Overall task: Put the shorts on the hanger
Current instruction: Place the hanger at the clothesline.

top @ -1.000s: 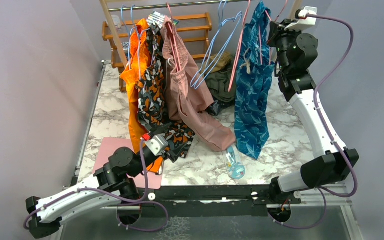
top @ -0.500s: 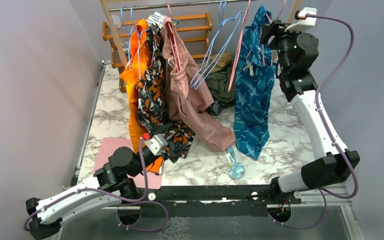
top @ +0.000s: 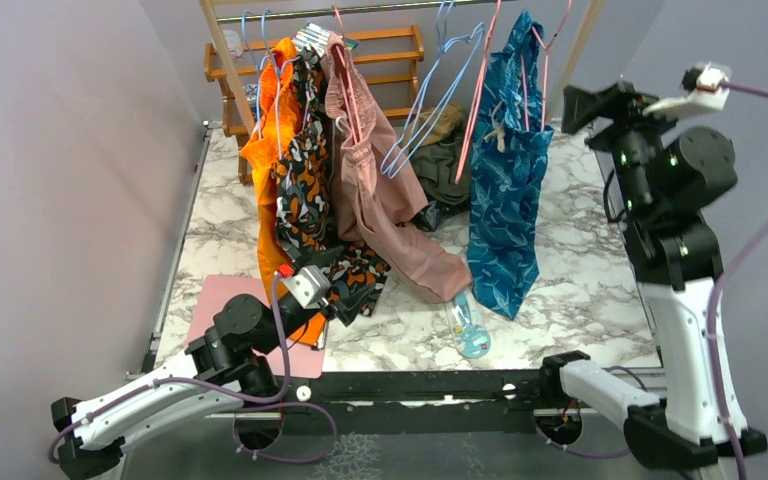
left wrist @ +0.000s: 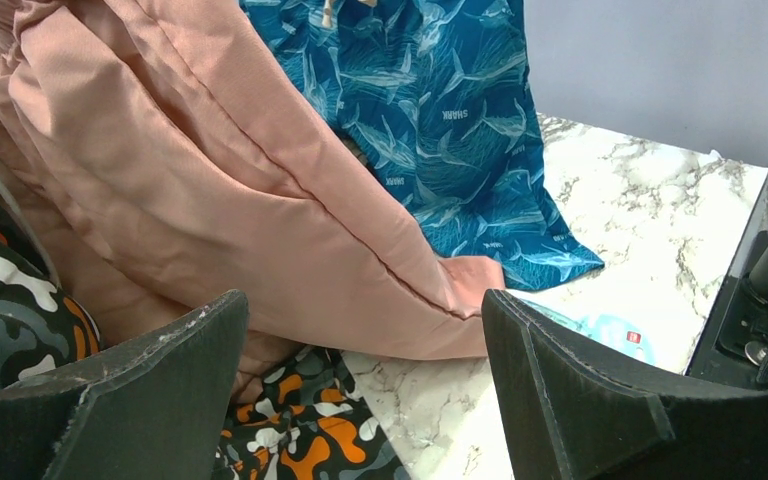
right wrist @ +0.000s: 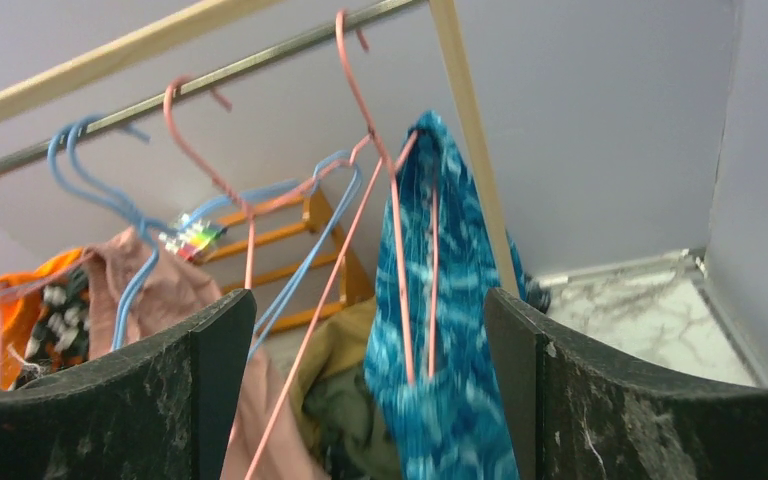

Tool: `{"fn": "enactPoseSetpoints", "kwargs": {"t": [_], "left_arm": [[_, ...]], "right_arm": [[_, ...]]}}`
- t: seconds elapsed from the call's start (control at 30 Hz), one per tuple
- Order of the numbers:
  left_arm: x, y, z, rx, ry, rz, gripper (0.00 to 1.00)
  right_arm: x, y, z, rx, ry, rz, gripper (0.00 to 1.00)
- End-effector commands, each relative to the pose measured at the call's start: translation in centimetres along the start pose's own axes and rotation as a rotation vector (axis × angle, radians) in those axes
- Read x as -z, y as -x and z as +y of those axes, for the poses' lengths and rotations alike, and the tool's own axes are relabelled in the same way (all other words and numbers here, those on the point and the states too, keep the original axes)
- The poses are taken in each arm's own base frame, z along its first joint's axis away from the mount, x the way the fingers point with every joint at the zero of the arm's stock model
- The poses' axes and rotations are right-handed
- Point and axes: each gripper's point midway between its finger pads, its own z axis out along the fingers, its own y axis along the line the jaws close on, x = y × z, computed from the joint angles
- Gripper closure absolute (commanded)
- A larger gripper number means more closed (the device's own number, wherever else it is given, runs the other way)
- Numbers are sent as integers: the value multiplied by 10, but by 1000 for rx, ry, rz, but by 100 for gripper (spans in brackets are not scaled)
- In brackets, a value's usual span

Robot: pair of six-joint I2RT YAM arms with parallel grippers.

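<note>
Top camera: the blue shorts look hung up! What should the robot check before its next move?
1. Teal-blue printed fabric shorts draped on the thin pink wire hanger: ok.
2. Hanger's hook over the metal rail: ok.
3. Right arm's fingers open, apart from the shorts: ok.
4. Left arm's fingers open, holding nothing: ok.
5. Shorts balanced evenly across the hanger: cannot tell.
6. Clear plastic bottle lying beside the shorts' hem, out of the arms' way: cannot tell.
</note>
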Motion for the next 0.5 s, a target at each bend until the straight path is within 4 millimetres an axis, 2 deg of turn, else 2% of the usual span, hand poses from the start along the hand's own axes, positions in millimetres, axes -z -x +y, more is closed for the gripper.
{"fn": "enactPoseSetpoints", "kwargs": {"t": [0.0,0.13,0.23,0.47], "left_arm": [[-4,9,7,36,45,-22,12],[-7,9,7,68,56,-8,12],[-6,11,7,99,58,-12,12],[-3,12,12,94,81,-21,12]], "right_arm": [[35,-72,-10,-35,7,233,15],[52,-109,-17,-26,14,324,14],[59,-123,-26,12,-9,334,14],[51,-154,-42,80,-62,373,14]]}}
